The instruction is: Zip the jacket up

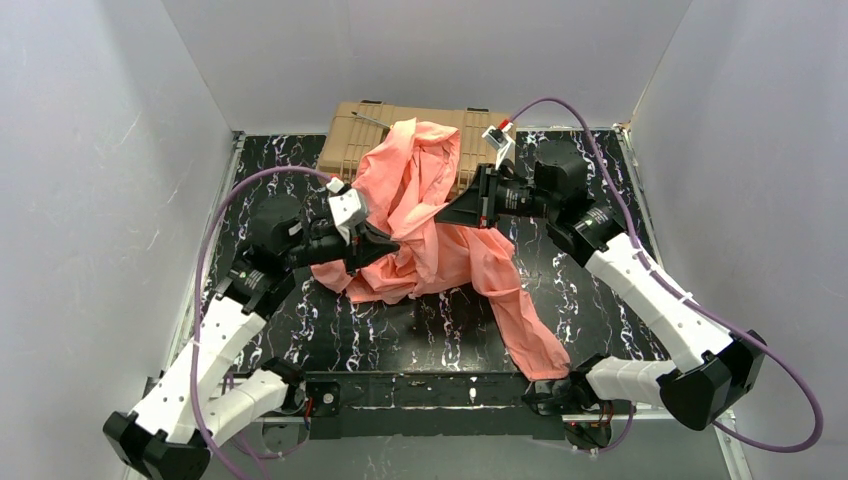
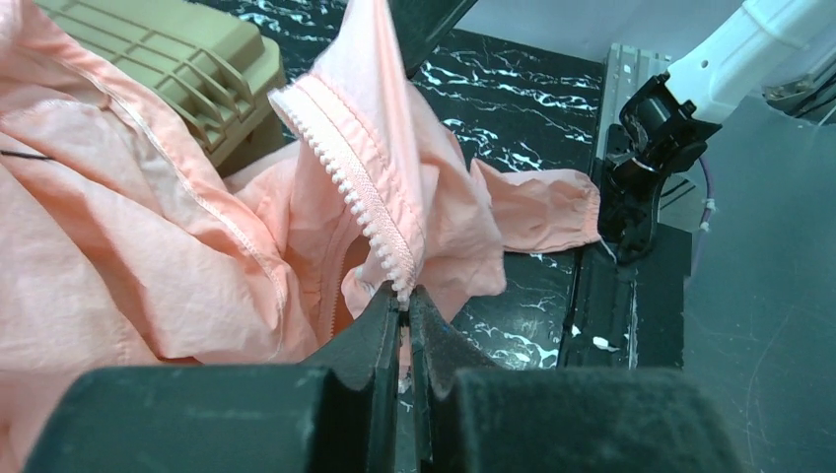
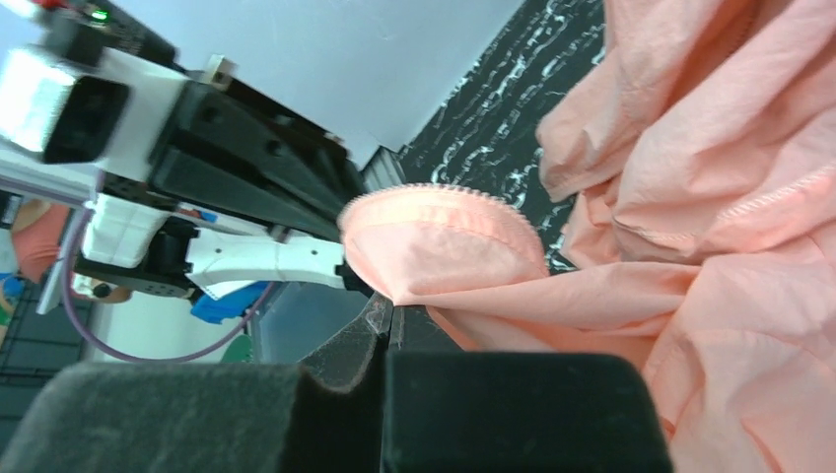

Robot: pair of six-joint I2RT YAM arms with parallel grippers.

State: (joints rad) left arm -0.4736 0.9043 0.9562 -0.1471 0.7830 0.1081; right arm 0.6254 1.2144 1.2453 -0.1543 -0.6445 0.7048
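Top external view: salmon-pink jacket (image 1: 420, 215) bunched on the marbled black table (image 1: 600, 300), its upper part draped over the near edge of the tan toolbox (image 1: 345, 135), which stands at the far side. One sleeve (image 1: 525, 335) trails away from the toolbox toward the near right and ends just beside the right arm's base. Left gripper (image 1: 385, 243), to the near left of the toolbox, is pressed into the fabric. Right gripper (image 1: 455, 212), just off the toolbox's near right corner, meets the cloth from the opposite side, with a raised fold of the jacket between the two. Left wrist view: the jaws are together, clamped on the lower end of a strip of zipper teeth (image 2: 360, 202) that rises toward the toolbox, with loose folds lying on either side. Right wrist view: the jaws are likewise together, pinching a curled, toothed edge of the jacket, with more fabric heaped beside it. A purple cable (image 1: 570, 110) arcs past the toolbox's right end.
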